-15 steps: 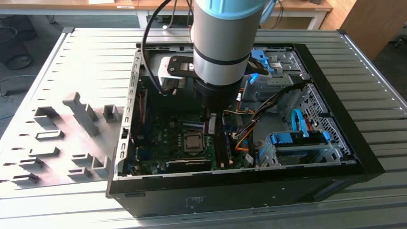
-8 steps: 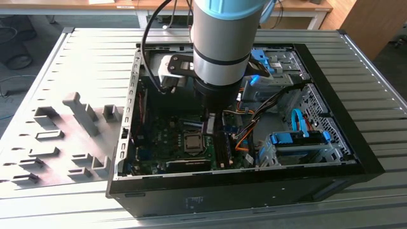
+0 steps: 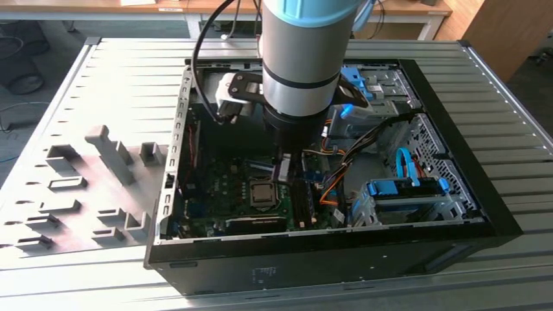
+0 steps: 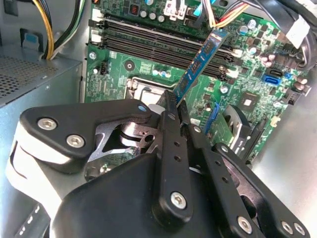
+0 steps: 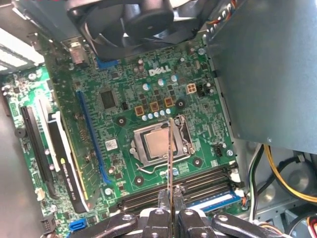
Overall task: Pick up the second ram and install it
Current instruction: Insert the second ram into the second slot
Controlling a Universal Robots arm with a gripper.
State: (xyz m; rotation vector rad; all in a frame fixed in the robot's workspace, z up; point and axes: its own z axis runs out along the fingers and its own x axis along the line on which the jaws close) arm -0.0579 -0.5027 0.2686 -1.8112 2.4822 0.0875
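Note:
My gripper (image 3: 283,159) reaches down into the open PC case (image 3: 484,214) and is shut on the second ram (image 3: 284,173). In the second wrist view the ram (image 4: 200,62) is a slim blue-green stick that slants up from the black fingertips (image 4: 171,106) towards the dark memory slots (image 4: 158,42), its far end hovering over them. The first wrist view has the ram (image 5: 171,148) edge-on, a thin upright line above the gripper (image 5: 171,196), crossing in front of the silver processor (image 5: 157,144). The memory slots (image 5: 198,181) lie close to the fingers, and one slot holds a blue stick (image 5: 213,201).
Grey holder blocks (image 3: 112,162) stand on the slatted table at the exterior view's left. Inside the case are orange and yellow cables (image 3: 333,188), blue drive bays (image 3: 406,188), a black fan (image 5: 143,20), a grey power supply box (image 5: 267,69) and an expansion card (image 5: 64,153).

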